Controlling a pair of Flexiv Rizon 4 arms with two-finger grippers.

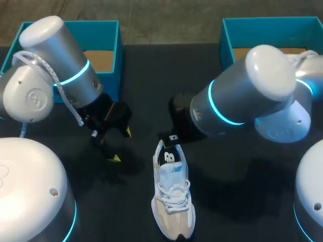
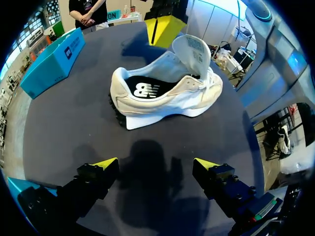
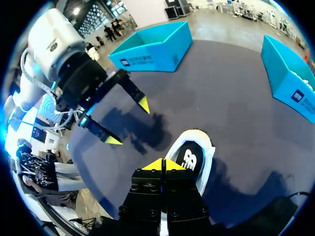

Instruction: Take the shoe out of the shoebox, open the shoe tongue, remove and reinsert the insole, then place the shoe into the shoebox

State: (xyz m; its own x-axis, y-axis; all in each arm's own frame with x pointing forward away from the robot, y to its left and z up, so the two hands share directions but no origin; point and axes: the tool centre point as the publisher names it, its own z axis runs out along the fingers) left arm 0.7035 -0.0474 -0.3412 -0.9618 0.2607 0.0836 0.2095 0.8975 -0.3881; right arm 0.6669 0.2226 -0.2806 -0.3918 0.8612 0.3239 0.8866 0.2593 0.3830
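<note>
Right now the shoe (image 1: 172, 201) stands upright on the table (image 1: 237, 212), outside both boxes: a teal shoebox (image 1: 103, 38) sits at the far side behind the left arm, and a second shoebox (image 1: 262, 30) behind the right. The tongue (image 2: 193, 49) is lifted back and the dark insole (image 2: 147, 89) lies flat inside.

The right gripper (image 3: 160, 164) hangs at the heel end of the shoe with its 2 yellow tips pressed together. They seem to grip nothing, though the wrist view hides the spot just under them. The left gripper (image 1: 121, 145) is spread wide, holds nothing and sits well apart from the shoe.

The main risk is that nothing pins the shoe down. If the right gripper pulls at the insole while the left stays clear, the whole shoe will probably lift or drag with it, or roll onto its side.

A second risk is that closed tips cannot pinch the insole edge. Pushed down as they are, they would likely press the insole flatter or catch the heel collar.

The tongue may also flop forward and cover the opening.

With both arms crowding 1 small shoe, the 2 grippers could clash if the left comes in to brace it
</note>
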